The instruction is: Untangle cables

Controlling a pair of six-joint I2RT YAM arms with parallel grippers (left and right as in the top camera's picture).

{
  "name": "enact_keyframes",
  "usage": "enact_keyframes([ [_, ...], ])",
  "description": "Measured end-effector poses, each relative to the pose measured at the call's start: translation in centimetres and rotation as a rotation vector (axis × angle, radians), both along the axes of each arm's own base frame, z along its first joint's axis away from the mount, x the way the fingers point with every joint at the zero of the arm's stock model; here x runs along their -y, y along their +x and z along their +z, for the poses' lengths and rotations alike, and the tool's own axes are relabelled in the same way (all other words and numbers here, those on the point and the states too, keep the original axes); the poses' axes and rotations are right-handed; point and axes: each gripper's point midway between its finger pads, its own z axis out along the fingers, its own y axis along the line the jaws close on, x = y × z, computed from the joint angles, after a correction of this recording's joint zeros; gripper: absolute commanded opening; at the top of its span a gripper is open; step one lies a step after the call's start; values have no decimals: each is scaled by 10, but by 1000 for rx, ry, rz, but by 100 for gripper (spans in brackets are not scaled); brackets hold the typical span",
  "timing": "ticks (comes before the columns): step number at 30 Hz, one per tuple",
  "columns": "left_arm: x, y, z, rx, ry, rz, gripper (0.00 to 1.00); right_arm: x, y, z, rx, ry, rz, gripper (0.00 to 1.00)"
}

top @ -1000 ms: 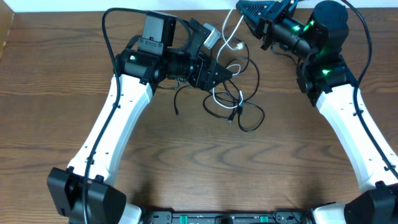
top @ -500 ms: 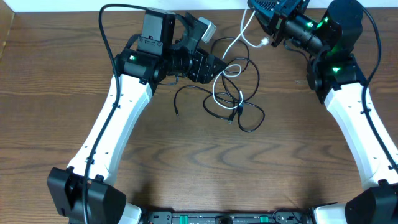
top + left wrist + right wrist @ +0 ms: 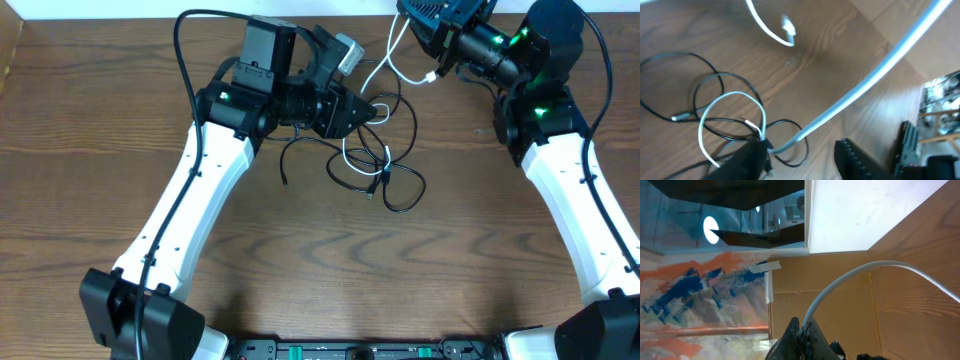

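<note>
Black cables (image 3: 384,178) lie looped on the counter (image 3: 300,260), with the white cable (image 3: 865,84) threaded through them. Beyond, your left jaws stand part open, straddling the white cable beside the knot and gripping nothing. Farthest, your right jaws are closed on its raised end. Step in hand: drawing the white cable free. Next, close the left jaws on the white cable, then pull steadily.

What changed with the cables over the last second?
The right gripper, shut on the white cable, moved right and toward the table's far edge, pulling that cable straighter. The left gripper shifted slightly right, narrowing its jaws around the white cable. The black cables stayed put.
</note>
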Motion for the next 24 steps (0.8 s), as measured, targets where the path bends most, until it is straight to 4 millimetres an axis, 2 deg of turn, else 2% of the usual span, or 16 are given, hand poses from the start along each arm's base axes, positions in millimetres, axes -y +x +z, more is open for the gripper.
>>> enact_keyframes([
  [7, 6, -6, -1, -8, -1, -19, 31, 0, 0, 0, 0, 0, 3, 2],
  [17, 5, -8, -3, -23, 6, -19, 8, -1, -1, 0, -1, 0, 8, 2],
  [24, 5, -9, -4, -32, 9, -19, 8, -1, -1, -2, -9, -2, 8, 1],
])
